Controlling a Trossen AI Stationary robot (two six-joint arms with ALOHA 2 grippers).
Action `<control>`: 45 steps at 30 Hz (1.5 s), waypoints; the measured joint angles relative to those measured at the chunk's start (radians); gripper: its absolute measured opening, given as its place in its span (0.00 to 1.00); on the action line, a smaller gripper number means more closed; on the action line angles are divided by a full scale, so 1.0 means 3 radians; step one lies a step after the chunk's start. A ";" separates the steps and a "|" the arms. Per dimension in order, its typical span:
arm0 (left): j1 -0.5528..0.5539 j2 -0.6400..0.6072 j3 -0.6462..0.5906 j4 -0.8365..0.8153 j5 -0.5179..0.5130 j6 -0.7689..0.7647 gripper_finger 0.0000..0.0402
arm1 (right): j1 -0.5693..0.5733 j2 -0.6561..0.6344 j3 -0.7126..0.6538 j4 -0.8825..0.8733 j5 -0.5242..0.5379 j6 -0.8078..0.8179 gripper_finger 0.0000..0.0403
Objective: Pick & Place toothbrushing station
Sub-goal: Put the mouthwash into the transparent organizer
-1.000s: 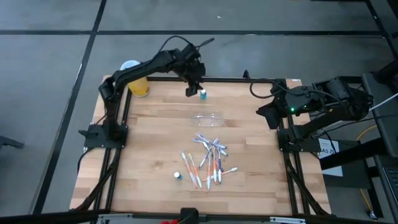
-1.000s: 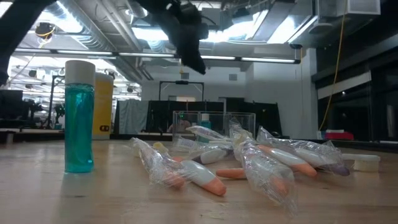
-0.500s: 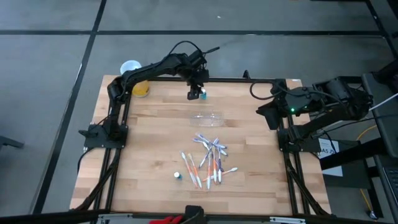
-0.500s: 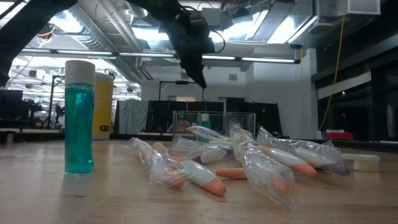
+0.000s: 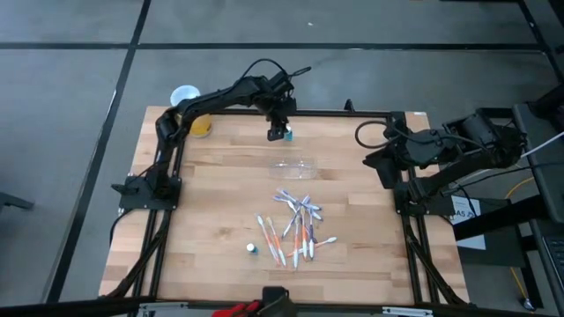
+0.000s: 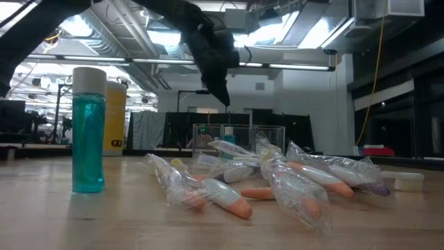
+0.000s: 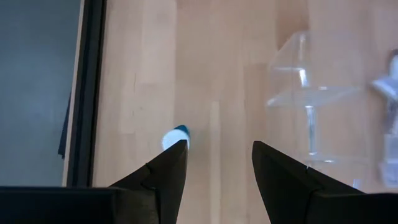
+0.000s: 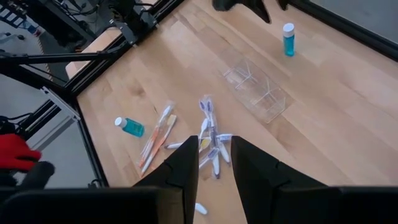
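Note:
The toothbrushing station [image 5: 293, 167], a clear plastic holder, stands on the wood at mid table; it also shows in the left wrist view [image 7: 309, 102] and the right wrist view [image 8: 257, 87]. My left gripper [image 5: 278, 133] hangs open above the far edge, beside a small teal bottle [image 5: 288, 135] and clear of the station; the bottle's white cap [image 7: 171, 140] shows by one finger. My right gripper [image 8: 213, 158] is open and raised over the table's right side, with nothing between its fingers.
Several wrapped toothbrushes [image 5: 296, 231] lie heaped nearer the front, with a second small teal bottle [image 5: 251, 249] beside them. A yellow cylinder with a white lid [image 5: 190, 113] stands at the far left corner. A black frame [image 5: 352, 113] borders the table.
My left gripper has come down toward the table by the far edge, close beside the small teal bottle, still open. The station and the toothbrushes have not moved.

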 joint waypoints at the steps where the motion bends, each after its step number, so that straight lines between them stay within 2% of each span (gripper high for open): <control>1: 0.0000 0.0033 0.0000 0.0004 -0.0026 -0.0004 0.44 | 0.0001 0.0004 0.0000 0.0008 -0.0001 -0.0003 0.24; 14: 0.0017 0.0254 -0.0001 0.0037 -0.0152 0.0045 0.44 | 0.0083 0.0007 0.0000 0.0175 -0.0028 -0.0051 0.24; 20: 0.0020 0.0276 -0.0001 0.0215 -0.0319 0.0056 0.45 | 0.0122 0.0007 0.0000 0.0273 -0.0028 -0.0061 0.24; 28: 0.0060 0.0276 -0.0001 0.0204 -0.0299 0.0003 0.49 | 0.0122 0.0007 0.0000 0.0316 -0.0067 -0.0075 0.24; 32: 0.0080 0.0276 -0.0001 0.0204 -0.0165 -0.0037 0.51 | 0.0122 0.0007 0.0000 0.0318 -0.0068 -0.0075 0.24; 45: 0.0080 0.0274 -0.0001 0.0294 -0.0134 -0.0092 0.51 | 0.0122 0.0007 0.0000 0.0342 -0.0092 -0.0076 0.24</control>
